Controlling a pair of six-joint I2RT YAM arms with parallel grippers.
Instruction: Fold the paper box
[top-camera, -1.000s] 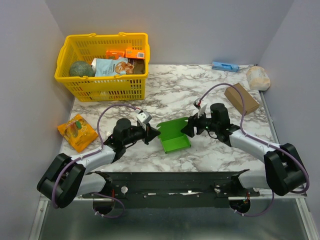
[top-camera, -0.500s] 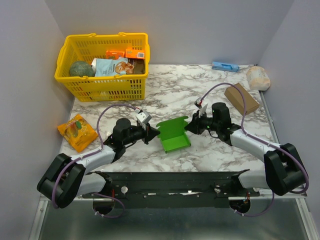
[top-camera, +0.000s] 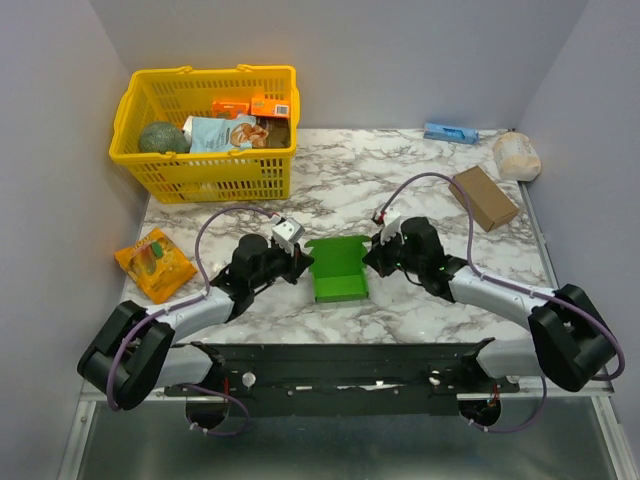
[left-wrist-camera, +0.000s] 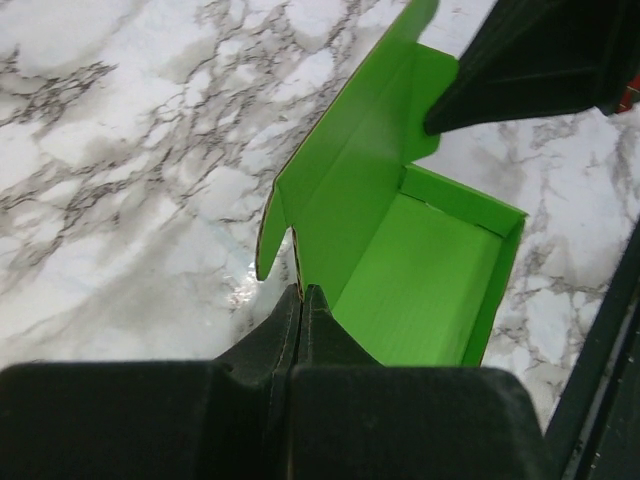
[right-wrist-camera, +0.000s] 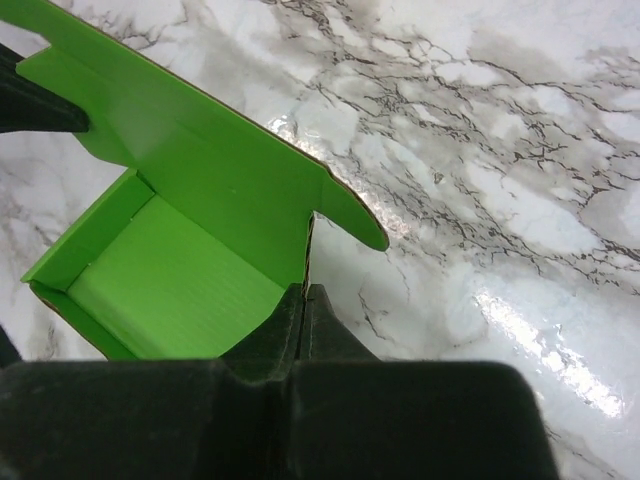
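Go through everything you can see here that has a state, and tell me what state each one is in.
paper box: open, lid flap raised, not yet folded shut.
left gripper: shut on one side edge of the paper box's raised lid.
right gripper: shut on the opposite side edge of the lid.
yellow basket: upright, loaded.
brown cardboard box: closed, lying flat.

You're looking at a paper box (left-wrist-camera: 400, 270) of thin, matt green card, finely ribbed on its inner floor. The table (right-wrist-camera: 480, 120) is smooth, marble-patterned and glossy enough to throw glare. The left gripper (left-wrist-camera: 300, 292) and right gripper (right-wrist-camera: 303, 292) have matt black, faintly grainy jaws. The yellow basket (top-camera: 205, 170) is lattice plastic.
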